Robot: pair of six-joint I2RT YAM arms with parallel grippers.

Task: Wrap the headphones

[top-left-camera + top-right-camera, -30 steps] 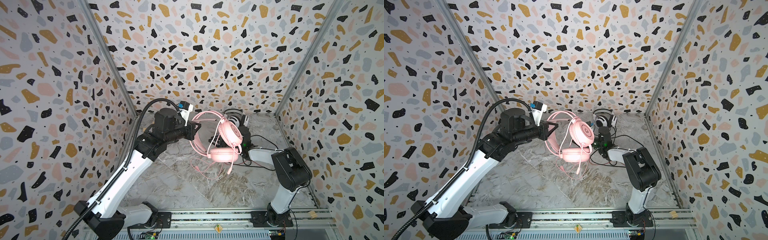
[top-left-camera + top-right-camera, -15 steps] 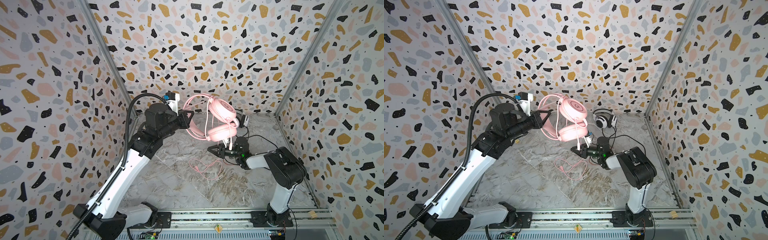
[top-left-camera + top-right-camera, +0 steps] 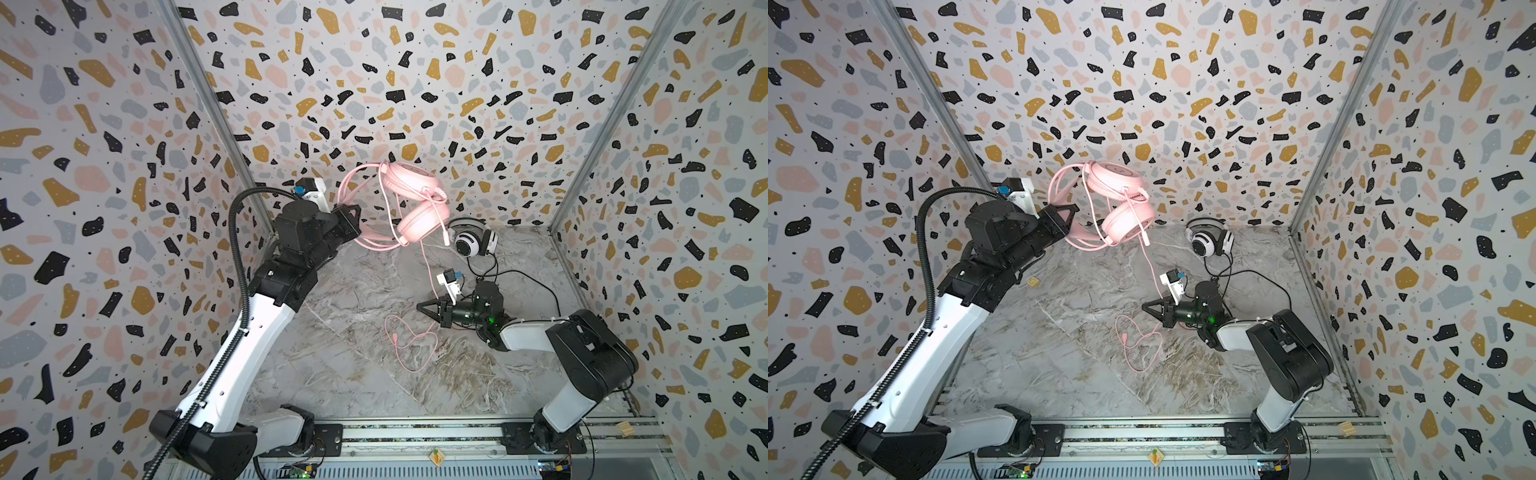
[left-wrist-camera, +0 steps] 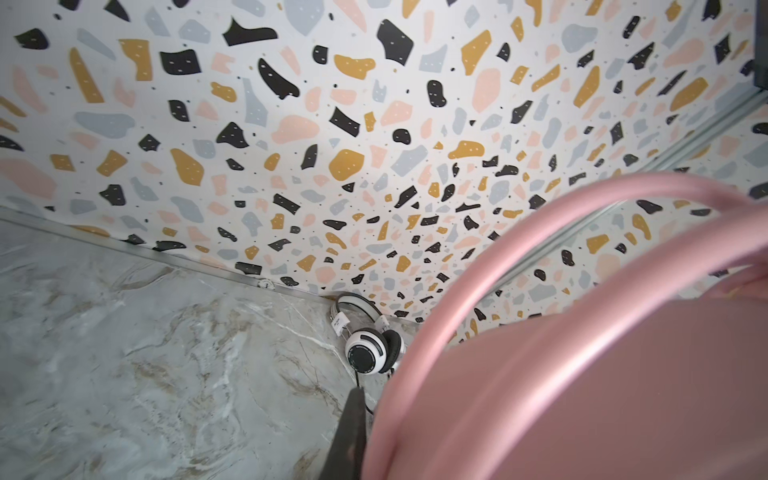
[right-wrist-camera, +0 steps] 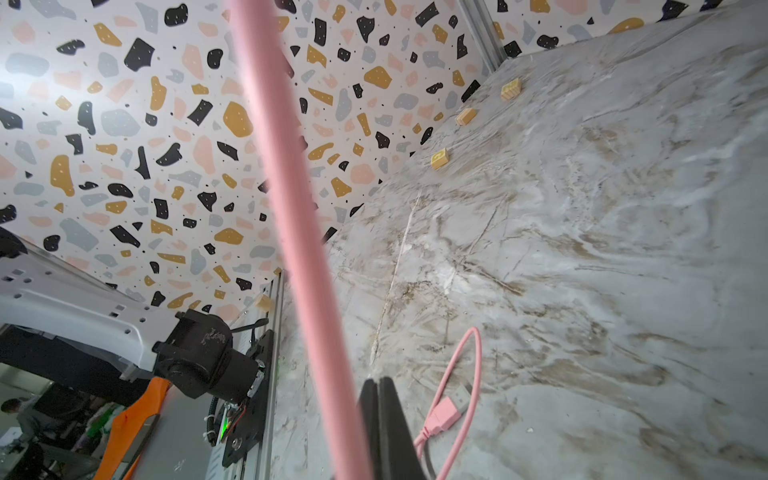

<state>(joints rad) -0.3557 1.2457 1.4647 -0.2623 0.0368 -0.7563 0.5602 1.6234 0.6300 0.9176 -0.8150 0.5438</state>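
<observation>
The left gripper (image 3: 354,221) is clenched on the band of the pink headphones (image 3: 422,220), high in the air. Their pink cable (image 3: 409,345) hangs down to the bench (image 3: 353,332), just beside the right gripper (image 3: 422,307), which is squeezed closed. The white-and-black headphones (image 3: 467,243) lie at 1 o'clock from it.

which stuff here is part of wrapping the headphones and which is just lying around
For the job:
- pink headphones
- pink cable

Just lying about:
- white-and-black headphones
- black cable
- small wooden blocks
</observation>
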